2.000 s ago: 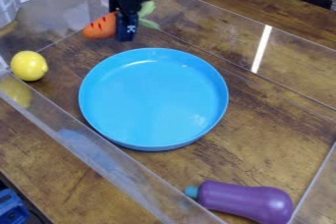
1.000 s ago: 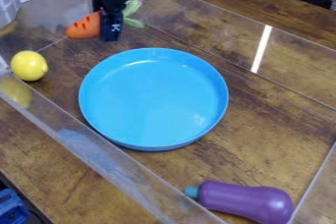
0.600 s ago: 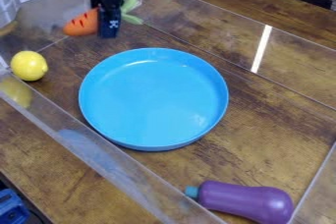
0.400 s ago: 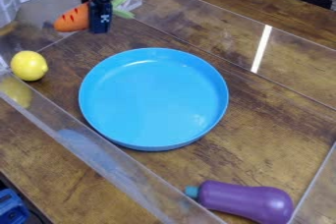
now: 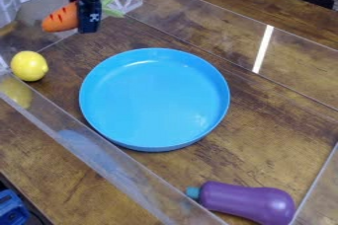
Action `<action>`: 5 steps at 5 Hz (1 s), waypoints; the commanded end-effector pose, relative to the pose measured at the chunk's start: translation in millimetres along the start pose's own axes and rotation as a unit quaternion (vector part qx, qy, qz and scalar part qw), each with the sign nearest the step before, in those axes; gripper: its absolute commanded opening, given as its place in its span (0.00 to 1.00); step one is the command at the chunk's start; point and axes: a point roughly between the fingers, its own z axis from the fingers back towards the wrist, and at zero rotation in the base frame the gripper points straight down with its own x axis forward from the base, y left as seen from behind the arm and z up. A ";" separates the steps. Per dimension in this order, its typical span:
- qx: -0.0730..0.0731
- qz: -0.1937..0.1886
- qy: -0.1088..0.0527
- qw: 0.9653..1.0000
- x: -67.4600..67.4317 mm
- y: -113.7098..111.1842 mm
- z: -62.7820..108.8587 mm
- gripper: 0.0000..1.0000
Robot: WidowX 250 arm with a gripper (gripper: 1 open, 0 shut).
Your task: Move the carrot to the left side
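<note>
The dark gripper (image 5: 87, 14) reaches in from the top edge at the upper left, pointing down toward the counter (image 5: 244, 81), its fingers closed around the middle of the carrot (image 5: 61, 18). The arm above it runs out of view, so its upper joints can't be seen. Whether the carrot touches the counter or hangs just over it can't be told from this 1 view.

The carrot is in the upper left corner area, beyond the yellow ball (image 5: 30, 66) and the blue plate (image 5: 154, 100). A clear wall (image 5: 99, 155) runs diagonally along the near left side, and the ball sits close to it. Bare wood lies between the gripper and the plate, and a wider bare stretch spreads right of the plate. The purple eggplant (image 5: 247, 203) lies at the bottom right, well apart from the carrot.

The carrot lies crosswise in the grip: 1 orange end sticks out on the image's left side of the gripper, and the light green leafy end shows on the other. Its middle is hidden by the dark fingers.
</note>
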 end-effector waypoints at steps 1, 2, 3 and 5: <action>0.035 0.019 -0.020 0.999 -7.1 13.6 22.8 0.00; 0.031 0.021 -0.014 0.999 -10.2 12.2 13.8 0.00; 0.029 0.024 -0.007 0.999 -9.8 7.0 6.2 0.00; 0.025 0.030 0.002 0.999 -10.0 -1.8 -5.1 0.00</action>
